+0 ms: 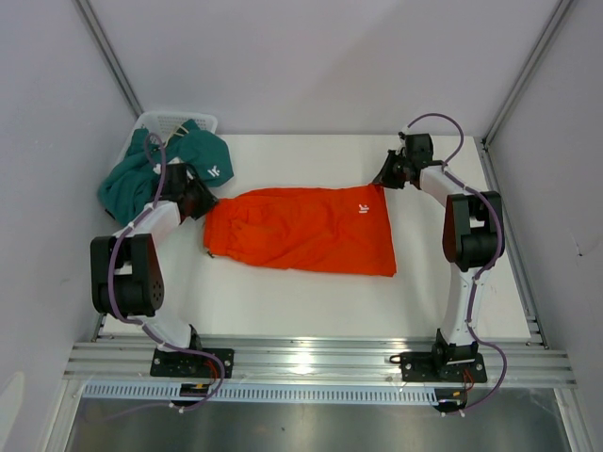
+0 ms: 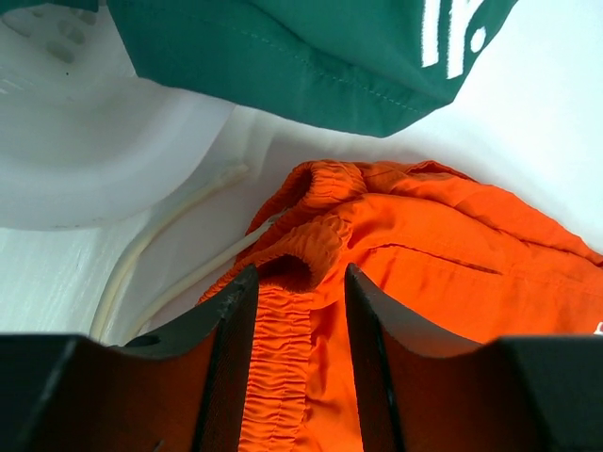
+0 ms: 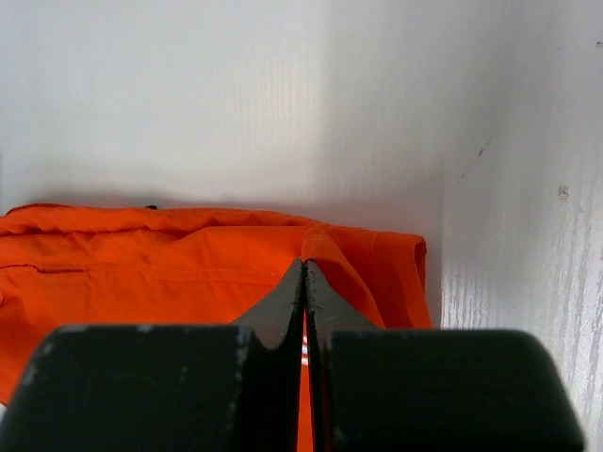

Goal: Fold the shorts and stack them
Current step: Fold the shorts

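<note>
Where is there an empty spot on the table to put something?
Bare table between the orange shorts and the near edge, and a strip behind them. The far-left corner is crowded: teal shorts, basket, left hand.

We see the orange-red shorts (image 1: 301, 231) spread almost flat in the middle of the table, waistband bunched toward the left edge. The teal shorts (image 1: 124, 186) lie crumpled at the far left corner, white logo up.

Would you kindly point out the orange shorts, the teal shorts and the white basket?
orange shorts (image 1: 301, 231), top view, fabric centre.
teal shorts (image 1: 127, 188), top view, lower-left fabric.
white basket (image 1: 179, 118), top view, far rim.
</note>
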You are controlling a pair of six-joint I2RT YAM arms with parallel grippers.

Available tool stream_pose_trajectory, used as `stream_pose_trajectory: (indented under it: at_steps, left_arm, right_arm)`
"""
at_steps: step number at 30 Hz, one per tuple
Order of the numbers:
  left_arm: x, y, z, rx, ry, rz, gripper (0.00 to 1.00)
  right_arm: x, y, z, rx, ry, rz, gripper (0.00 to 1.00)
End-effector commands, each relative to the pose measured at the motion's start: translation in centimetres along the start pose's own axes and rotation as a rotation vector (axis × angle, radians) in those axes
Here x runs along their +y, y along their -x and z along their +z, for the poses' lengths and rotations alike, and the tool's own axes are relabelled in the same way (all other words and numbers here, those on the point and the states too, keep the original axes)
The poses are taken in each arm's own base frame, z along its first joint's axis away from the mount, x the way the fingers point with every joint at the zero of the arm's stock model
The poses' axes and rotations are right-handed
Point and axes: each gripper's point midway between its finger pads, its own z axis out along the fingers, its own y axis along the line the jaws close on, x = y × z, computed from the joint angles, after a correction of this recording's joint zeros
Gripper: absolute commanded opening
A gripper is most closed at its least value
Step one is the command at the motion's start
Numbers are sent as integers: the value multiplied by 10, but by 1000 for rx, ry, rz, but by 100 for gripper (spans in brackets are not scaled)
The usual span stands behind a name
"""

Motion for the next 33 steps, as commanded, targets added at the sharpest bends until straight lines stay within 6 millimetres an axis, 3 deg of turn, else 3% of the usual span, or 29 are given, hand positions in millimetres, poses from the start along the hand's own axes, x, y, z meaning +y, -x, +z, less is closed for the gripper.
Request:
stream_pose_trajectory:
  at_steps: [1, 8, 11, 13, 21, 23, 33]
  left_arm:
    - [-15, 21, 1, -52, -35, 43, 44]
    - [-16, 12, 14, -23, -68, 39, 32]
    - [-22, 13, 15, -17, -97, 39, 19]
    - [-25, 13, 15, -12, -105, 34, 0]
    - [-44, 37, -14, -61, -177, -5, 0]
    - [-50, 43, -20, -77, -199, -12, 0]
    - [-55, 56, -23, -88, -247, -74, 0]
  right_arm:
    - [8, 10, -1, -33, 39, -14, 0]
    - [8, 9, -2, -33, 41, -16, 0]
    - [8, 9, -2, -31, 38, -15, 0]
    - [6, 11, -4, -42, 25, -13, 0]
    - [4, 40, -40, -181, 8, 21, 0]
    - [-2, 38, -44, -194, -1, 37, 0]
    - [-23, 56, -69, -288, -42, 107, 0]
